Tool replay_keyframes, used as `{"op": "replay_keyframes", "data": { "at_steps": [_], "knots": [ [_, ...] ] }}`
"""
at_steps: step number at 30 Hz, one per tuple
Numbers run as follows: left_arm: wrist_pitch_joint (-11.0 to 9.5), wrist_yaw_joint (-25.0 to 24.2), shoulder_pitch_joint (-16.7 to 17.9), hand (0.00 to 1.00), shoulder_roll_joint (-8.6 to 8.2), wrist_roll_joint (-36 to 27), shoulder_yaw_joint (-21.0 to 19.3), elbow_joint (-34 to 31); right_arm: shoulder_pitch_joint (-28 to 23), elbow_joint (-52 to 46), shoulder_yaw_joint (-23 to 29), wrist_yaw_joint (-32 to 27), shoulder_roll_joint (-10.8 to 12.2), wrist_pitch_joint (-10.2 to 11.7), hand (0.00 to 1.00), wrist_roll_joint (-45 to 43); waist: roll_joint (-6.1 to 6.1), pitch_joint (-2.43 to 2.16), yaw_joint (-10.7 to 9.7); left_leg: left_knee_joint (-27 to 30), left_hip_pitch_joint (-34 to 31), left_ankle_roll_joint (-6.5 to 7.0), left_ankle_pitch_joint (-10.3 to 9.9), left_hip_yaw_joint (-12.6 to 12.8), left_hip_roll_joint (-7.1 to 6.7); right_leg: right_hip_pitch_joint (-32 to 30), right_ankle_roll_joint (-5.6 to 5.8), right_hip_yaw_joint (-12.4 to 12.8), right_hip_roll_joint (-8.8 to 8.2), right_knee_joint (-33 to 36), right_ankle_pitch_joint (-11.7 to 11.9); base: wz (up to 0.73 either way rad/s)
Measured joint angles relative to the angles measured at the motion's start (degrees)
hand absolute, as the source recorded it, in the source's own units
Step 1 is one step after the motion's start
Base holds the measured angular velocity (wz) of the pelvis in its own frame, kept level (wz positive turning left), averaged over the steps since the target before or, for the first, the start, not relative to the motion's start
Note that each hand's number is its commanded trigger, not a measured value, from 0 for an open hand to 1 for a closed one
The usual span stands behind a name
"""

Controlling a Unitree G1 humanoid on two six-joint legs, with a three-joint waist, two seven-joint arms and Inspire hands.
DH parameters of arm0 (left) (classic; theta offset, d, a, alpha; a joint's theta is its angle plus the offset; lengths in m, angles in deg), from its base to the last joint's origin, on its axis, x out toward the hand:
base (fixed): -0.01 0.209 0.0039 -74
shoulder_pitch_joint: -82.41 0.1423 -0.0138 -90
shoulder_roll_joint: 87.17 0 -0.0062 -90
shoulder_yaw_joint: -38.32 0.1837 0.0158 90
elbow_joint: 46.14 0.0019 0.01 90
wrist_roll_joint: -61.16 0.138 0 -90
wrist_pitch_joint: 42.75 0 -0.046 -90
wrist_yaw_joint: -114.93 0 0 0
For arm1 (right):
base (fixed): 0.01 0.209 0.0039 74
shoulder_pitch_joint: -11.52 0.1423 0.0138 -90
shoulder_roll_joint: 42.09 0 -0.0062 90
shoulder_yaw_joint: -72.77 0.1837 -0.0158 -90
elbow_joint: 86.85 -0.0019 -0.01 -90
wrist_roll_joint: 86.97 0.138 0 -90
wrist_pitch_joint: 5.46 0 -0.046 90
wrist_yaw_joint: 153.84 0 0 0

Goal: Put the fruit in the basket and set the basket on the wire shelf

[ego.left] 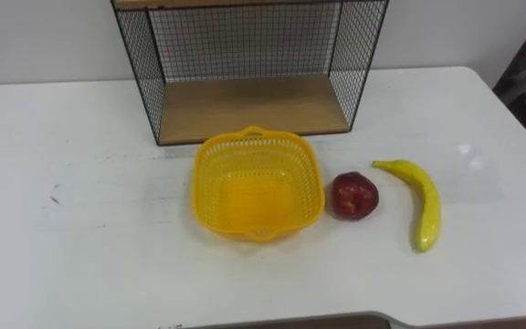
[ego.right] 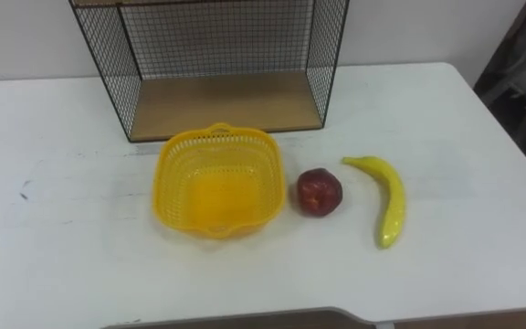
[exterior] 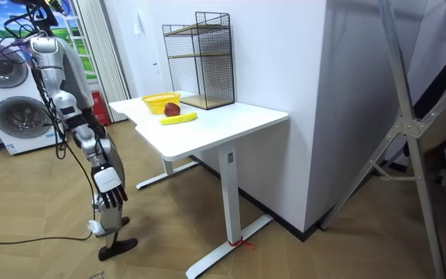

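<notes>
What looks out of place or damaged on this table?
Nothing much: the basket sits upright and empty, with the apple and banana whole to its right. A small dark mark spots the table on the left.

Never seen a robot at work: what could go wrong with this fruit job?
The apple is round and may roll away when touched. The banana is long next to the basket, so it might overhang the rim and slip out. It sits close before the wire shelf; lifting it could snag the mesh.
</notes>
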Motion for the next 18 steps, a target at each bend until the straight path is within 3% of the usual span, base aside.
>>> {"op": "replay_keyframes", "data": {
  "at_steps": [4, 14, 18],
  "knots": [
    [-0.07, 0.0, 0.1, 0.0, 0.01, -0.03, -0.36, 0.06, -0.05, -0.1, 2.19, -1.32, -0.01, 0.2, 0.0, 7.49, -0.02, 0.02, -0.09, 0.03, 0.19, 0.0, 0.0, 0.22, -0.01, -0.15, 0.1, 0.99, 0.1, 0.02, 0.03, -0.08],
    [-1.22, 0.01, 2.42, 0.0, -0.1, -0.38, -6.21, 0.03, -2.39, 0.43, 14.33, -6.32, 0.11, 2.66, 0.0, 46.59, 0.02, 0.01, -0.97, -0.12, 0.85, 0.0, 0.0, 0.27, -0.07, 0.77, 0.37, 1.52, 0.21, -0.8, 0.62, -0.01],
    [-1.94, 0.02, 3.65, 0.0, -0.3, -2.11, -10.15, 0.04, -2.56, -0.32, 22.82, -9.41, 0.12, 3.0, 0.0, 59.58, 0.13, 0.03, -2.3, -0.13, 1.15, 0.01, 0.0, 0.33, -0.04, 0.94, 0.36, 1.57, 0.25, -0.78, 0.63, 0.0]
  ]
}}
